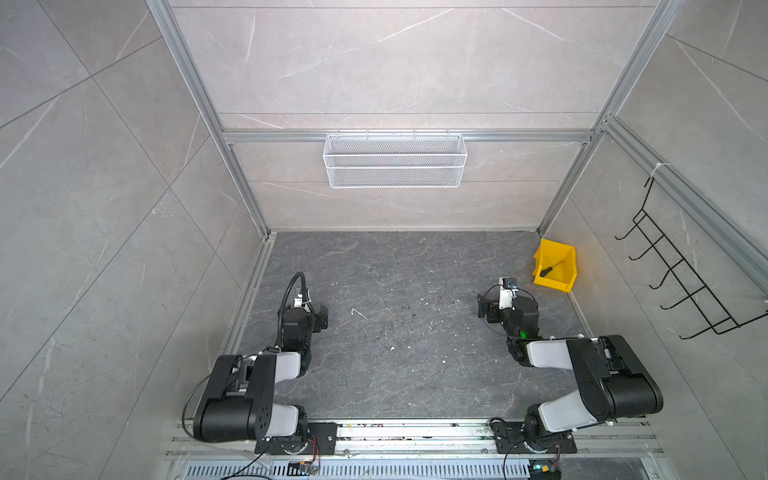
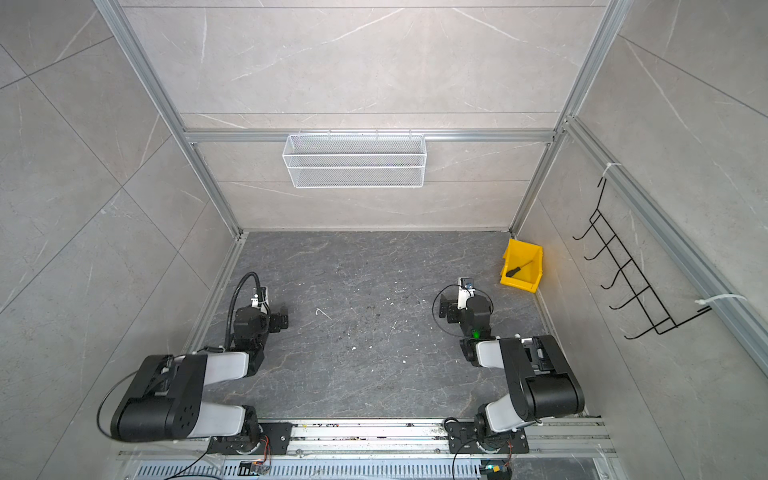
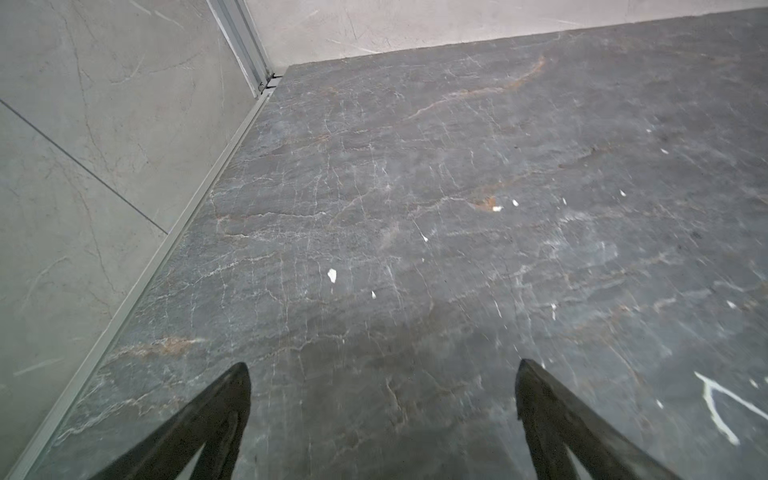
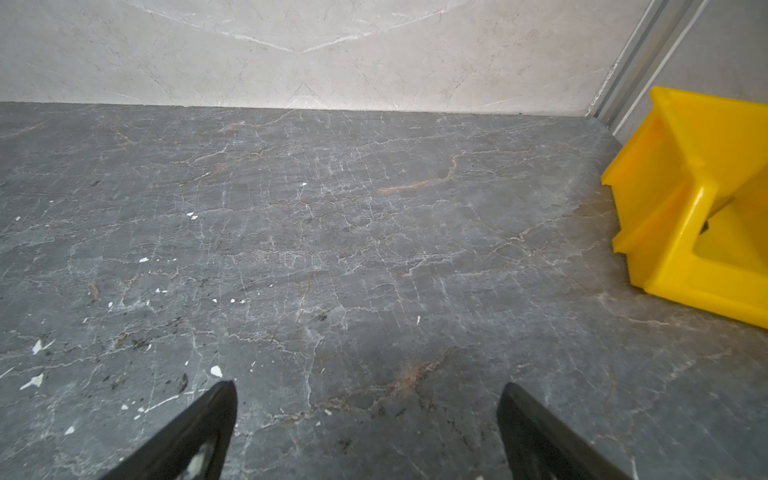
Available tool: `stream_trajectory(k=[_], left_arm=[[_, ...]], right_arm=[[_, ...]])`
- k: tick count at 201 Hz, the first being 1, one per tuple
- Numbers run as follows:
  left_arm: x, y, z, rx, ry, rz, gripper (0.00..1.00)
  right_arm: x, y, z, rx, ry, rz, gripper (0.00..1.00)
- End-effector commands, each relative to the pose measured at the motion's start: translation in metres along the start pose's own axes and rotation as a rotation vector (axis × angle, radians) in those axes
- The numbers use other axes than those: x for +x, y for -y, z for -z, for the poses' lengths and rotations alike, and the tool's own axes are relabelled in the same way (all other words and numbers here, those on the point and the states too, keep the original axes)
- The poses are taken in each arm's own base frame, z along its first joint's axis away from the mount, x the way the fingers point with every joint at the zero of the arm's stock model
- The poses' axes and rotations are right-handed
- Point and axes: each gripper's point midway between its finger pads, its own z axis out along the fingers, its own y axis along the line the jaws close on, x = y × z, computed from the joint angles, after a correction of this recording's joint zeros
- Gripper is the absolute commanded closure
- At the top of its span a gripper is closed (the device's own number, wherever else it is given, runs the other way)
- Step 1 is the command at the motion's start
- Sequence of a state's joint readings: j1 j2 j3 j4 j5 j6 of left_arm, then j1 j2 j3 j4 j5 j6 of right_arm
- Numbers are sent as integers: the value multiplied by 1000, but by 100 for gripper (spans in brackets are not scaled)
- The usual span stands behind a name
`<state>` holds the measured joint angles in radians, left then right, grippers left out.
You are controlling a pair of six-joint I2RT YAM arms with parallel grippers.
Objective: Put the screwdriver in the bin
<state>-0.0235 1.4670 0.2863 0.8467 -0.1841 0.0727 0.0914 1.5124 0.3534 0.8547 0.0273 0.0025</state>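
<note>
In both top views the screwdriver (image 1: pixel 549 270) (image 2: pixel 515 270) lies inside the yellow bin (image 1: pixel 557 286) (image 2: pixel 521 283), black handle toward the cut-away front and silver shaft slanting up to the back wall. The bin stands in the far right corner of the dark floor. My right gripper (image 4: pixel 368 390) is open and empty over bare floor, with the bin (image 4: pixel 673 232) off to one side. That view does not show the screwdriver. My left gripper (image 3: pixel 382 370) is open too, holding nothing, low over the floor near the left wall. Both arms (image 1: pixel 301 320) (image 1: pixel 513 309) sit folded near the front.
A white wire-mesh basket (image 1: pixel 395 162) hangs on the back wall rail. A black wire hook rack (image 1: pixel 681 274) hangs on the right wall. Aluminium frame posts stand at the back corners. White flecks (image 3: pixel 331 275) dot the floor.
</note>
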Motion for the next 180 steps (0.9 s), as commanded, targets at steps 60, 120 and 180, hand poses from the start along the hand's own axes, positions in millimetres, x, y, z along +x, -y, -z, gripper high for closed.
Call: stream_trajectory(k=[60, 120, 180], left_arm=[[-22, -9, -15, 39, 37, 115, 0], [-22, -9, -15, 41, 35, 115, 0], [-22, -9, -15, 41, 35, 115, 0]], right_arm=[[-7, 0, -2, 9, 17, 19, 1], [-7, 0, -2, 9, 16, 18, 1], [-6, 0, -2, 9, 14, 18, 1]])
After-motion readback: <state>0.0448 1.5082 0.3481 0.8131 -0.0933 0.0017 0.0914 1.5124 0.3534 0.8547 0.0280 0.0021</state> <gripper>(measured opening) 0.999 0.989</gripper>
